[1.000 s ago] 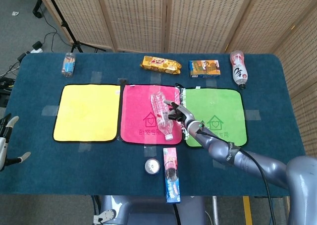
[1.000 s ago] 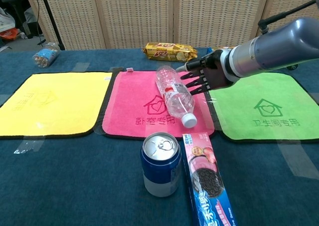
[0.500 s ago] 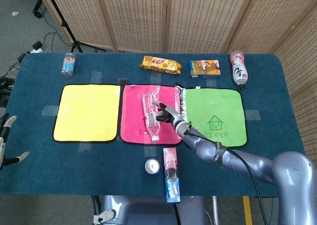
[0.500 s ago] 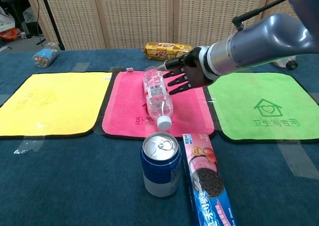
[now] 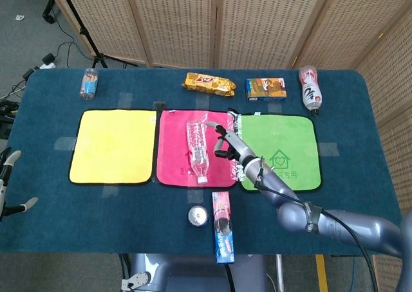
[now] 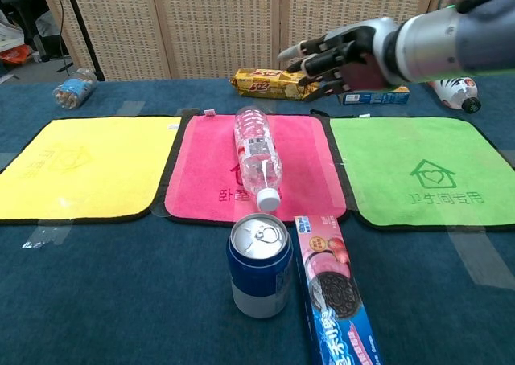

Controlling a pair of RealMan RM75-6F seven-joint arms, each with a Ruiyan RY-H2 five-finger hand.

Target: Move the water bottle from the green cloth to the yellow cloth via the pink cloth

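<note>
The clear water bottle (image 5: 197, 147) (image 6: 256, 153) lies on its side on the pink cloth (image 5: 174, 163) (image 6: 211, 180), white cap toward the table's front edge. My right hand (image 5: 229, 144) (image 6: 342, 57) hovers above the pink cloth's right edge with fingers spread, holding nothing and clear of the bottle. The green cloth (image 5: 283, 150) (image 6: 426, 168) lies bare to the right, the yellow cloth (image 5: 112, 145) (image 6: 80, 166) bare to the left. My left hand (image 5: 8, 186) is at the far left edge, off the table, fingers apart.
A blue can (image 5: 197, 216) (image 6: 260, 264) and a cookie pack (image 5: 222, 226) (image 6: 331, 289) stand in front of the pink cloth. Along the back lie a yellow snack bag (image 5: 207, 83) (image 6: 272, 82), a small box (image 5: 266, 88), a bottle (image 5: 309, 89) and a jar (image 5: 89, 83) (image 6: 71, 88).
My right hand let the bottle go and rose. The bottle now lies still on the pink cloth. The left hand has not moved.
</note>
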